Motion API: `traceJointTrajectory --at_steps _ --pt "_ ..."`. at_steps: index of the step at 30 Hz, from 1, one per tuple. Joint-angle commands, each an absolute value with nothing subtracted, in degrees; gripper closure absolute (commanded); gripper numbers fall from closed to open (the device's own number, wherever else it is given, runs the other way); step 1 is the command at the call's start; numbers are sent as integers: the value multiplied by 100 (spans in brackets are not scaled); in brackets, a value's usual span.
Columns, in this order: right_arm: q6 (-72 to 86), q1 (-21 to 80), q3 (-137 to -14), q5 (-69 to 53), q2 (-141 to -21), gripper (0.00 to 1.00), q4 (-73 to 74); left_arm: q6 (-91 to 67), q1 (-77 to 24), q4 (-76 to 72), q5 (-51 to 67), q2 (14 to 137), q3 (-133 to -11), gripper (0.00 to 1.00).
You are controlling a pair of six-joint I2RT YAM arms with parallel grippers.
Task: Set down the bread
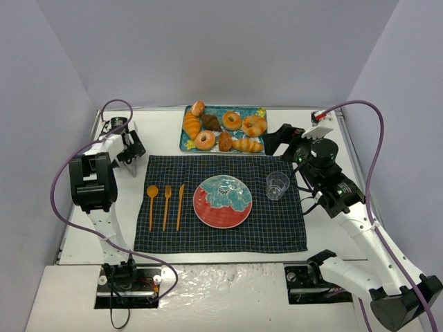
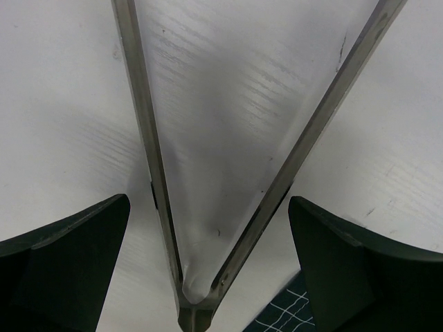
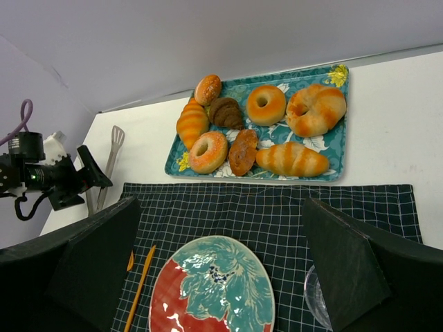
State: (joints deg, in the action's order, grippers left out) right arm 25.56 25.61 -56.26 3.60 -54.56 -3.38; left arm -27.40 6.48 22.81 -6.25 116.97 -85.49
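A: The left gripper (image 2: 208, 200) sits low over the tongs (image 2: 149, 138), jaws wide apart on either side of them and gripping nothing. I'd say it is lined up to pick them up.
B: And the right gripper (image 3: 221, 204)?
A: Also wide open and empty, above the mat (image 3: 277, 207), facing the tray (image 3: 337, 149). The bread (image 3: 208, 152) lies spread over the tray. The plate (image 3: 208, 283) is probably where it goes.

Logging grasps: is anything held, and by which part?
Nothing: left gripper open, fingers either side of the tongs, unclamped; right gripper open, empty.
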Motion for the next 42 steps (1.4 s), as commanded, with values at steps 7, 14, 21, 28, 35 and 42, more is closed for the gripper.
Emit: traceJointTrajectory --at_steps 7,14,21,28,35,42 --pt "2602 2593 -5553 237 -5539 0 -993 -2619 751 1977 -494 11595 -8758 3" --pt "2610 2593 -5518 239 -5518 0 -1011 -2677 796 2033 -470 11723 -8799 3" --pt "2612 2593 -5511 238 -5528 0 -1011 -2653 817 2057 -394 11825 -8843 8" --pt "2669 2593 -5494 252 -5520 0 -1012 -2653 817 2065 -286 11925 -8852 22" --pt "2726 2593 -5448 264 -5474 0 -1013 -2672 807 2090 -243 11899 -8840 37" --pt "2768 2593 -5379 299 -5396 0 -1011 -2681 747 2065 -211 11813 -8789 46"
